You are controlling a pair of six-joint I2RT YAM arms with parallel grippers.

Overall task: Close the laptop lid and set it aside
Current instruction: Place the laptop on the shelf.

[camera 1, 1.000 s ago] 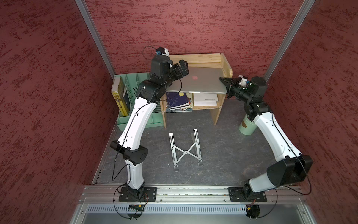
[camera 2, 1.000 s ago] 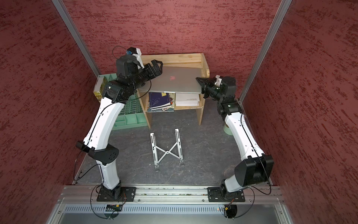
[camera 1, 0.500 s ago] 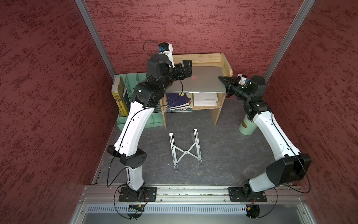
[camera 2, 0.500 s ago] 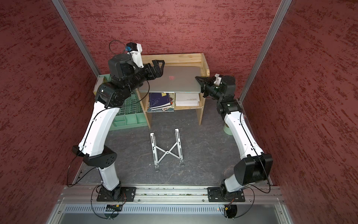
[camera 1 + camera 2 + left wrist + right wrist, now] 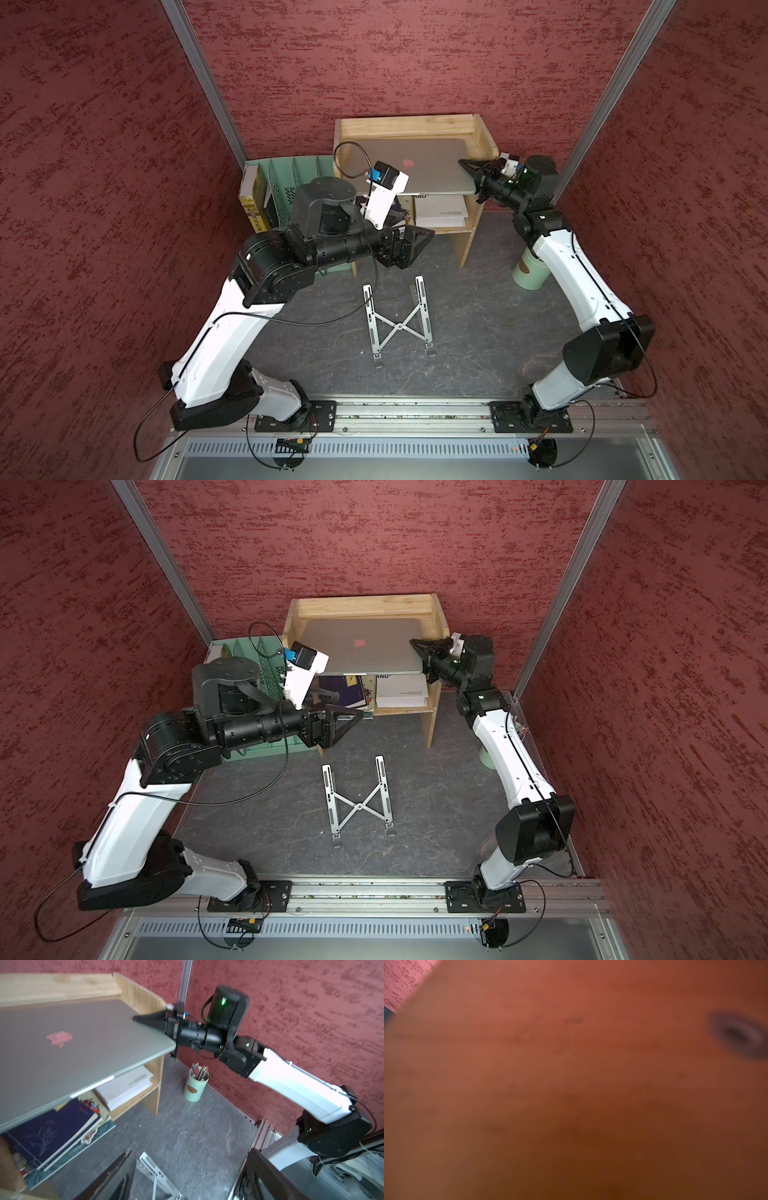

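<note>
The shelf (image 5: 405, 124) stands at the far middle of the surface (image 5: 478, 332). The laptop (image 5: 434, 178) lies flat on its top, lid (image 5: 374, 656) down. In the compartment below, books (image 5: 340, 688) lie at the left and papers (image 5: 440, 210) at the right. A file rack (image 5: 286, 183) stands just left of the shelf. A pencil cup (image 5: 527, 276) stands right of it, near the right wall. A folding stand (image 5: 399, 326) lies on the surface, nearer than the shelf. The right pincer (image 5: 467, 170) clamps the laptop's right edge. The left pincer (image 5: 417, 245) hangs spread between shelf and stand, apart from both.
</note>
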